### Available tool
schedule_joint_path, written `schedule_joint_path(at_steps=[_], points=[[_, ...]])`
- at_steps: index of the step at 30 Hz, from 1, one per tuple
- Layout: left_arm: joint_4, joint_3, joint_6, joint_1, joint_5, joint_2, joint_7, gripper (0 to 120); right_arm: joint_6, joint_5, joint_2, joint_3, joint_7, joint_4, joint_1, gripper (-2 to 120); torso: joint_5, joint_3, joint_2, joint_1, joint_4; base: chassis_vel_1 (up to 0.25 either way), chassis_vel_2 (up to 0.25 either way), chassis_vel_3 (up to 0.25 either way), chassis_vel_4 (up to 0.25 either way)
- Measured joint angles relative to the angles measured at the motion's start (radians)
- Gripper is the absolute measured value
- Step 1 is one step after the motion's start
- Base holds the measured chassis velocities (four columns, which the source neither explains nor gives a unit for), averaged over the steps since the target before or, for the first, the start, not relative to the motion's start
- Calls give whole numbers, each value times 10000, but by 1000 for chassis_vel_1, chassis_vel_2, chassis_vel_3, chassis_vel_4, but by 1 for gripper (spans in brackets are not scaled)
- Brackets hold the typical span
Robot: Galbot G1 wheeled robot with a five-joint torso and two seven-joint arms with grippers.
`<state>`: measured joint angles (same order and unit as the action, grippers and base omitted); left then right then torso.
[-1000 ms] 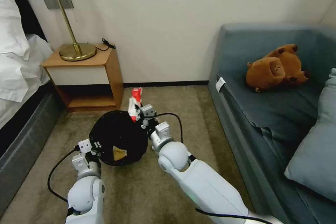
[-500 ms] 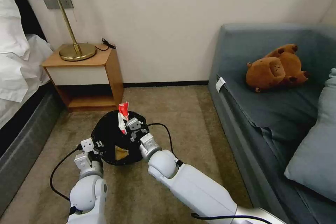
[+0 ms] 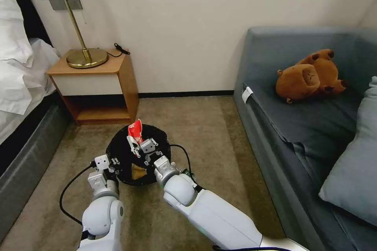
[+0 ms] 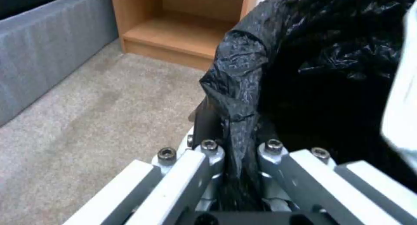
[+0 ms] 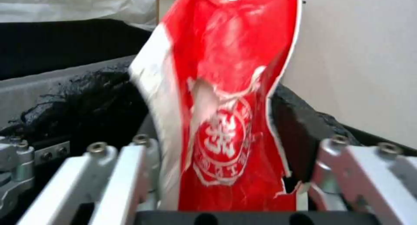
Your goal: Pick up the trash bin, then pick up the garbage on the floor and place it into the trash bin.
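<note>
The trash bin (image 3: 121,146), lined with a crinkled black bag (image 4: 243,72), hangs just above the floor (image 3: 204,125). My left gripper (image 3: 114,163) (image 4: 238,143) is shut on its near rim and the draped bag. My right gripper (image 3: 138,147) (image 5: 226,133) is over the bin's mouth, opening around a red-and-white packet (image 3: 135,130) (image 5: 226,88) of garbage. The packet stands up, tilted, between the fingers. A tan crumpled piece (image 3: 136,172) lies inside the bin.
A wooden nightstand (image 3: 98,82) with a brass lamp (image 3: 84,57) stands just beyond the bin. A bed (image 3: 23,86) runs along the left. On the right is a grey-blue sofa (image 3: 298,125) with a brown plush toy (image 3: 310,74) and a cushion (image 3: 353,172).
My right gripper carried the packet left and nearer, from the bin's far right rim to over its mouth. The packet now leans more. The bin and left gripper shifted slightly right.
</note>
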<state>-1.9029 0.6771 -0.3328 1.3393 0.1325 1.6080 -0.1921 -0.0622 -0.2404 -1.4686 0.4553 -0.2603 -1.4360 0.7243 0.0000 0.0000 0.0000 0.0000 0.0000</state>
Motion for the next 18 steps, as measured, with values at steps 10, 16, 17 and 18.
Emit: schedule_joint_path(at_steps=[10,16,17,18], points=[[32,-7,0,-93,-4,0,-13,3,-211,-57,88,-93,126,-181,104,90,0,0,0,0,0,0,0,0,0],[48,-12,-11,-140,-33,0,-22,3,-1398,-1638,390,167,-29,-729,-333,100,1,0,0,0,0,0,0,0,0],[50,-5,-12,-139,-42,0,-22,3,-1614,-1913,497,320,-107,-800,-556,100,1,0,0,0,-1,0,0,0,0],[50,-5,-12,-139,-42,0,-22,3,-1614,-1913,497,320,-107,-800,-556,100,1,0,0,0,-1,0,0,0,0]])
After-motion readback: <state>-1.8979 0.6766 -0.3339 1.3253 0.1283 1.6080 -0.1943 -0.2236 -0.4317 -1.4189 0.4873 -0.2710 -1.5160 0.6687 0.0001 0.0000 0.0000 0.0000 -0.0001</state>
